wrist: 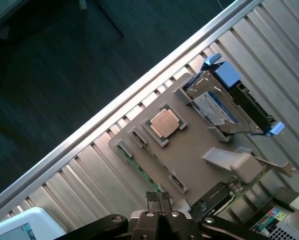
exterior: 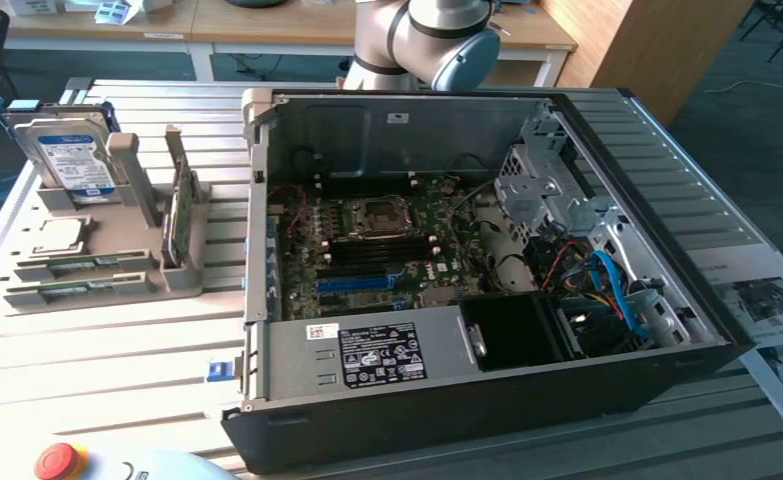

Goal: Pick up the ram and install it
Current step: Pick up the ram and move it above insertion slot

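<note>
Your gripper (wrist: 158,199) clenched, empty, near ram (wrist: 139,169). Ram lies slotted in tray (wrist: 194,150), exterior view 9 o'clock of case (exterior: 565,400), likely presented for pickup.

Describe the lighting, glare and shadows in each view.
Exterior view: uneven daylight on the slatted table; the walls of the computer case leave the corner around the black fan shroud in shadow. Wrist view: strong glare along the table's edge rail, a dark floor beyond it, and the hard drive with its label brightly lit.
</note>
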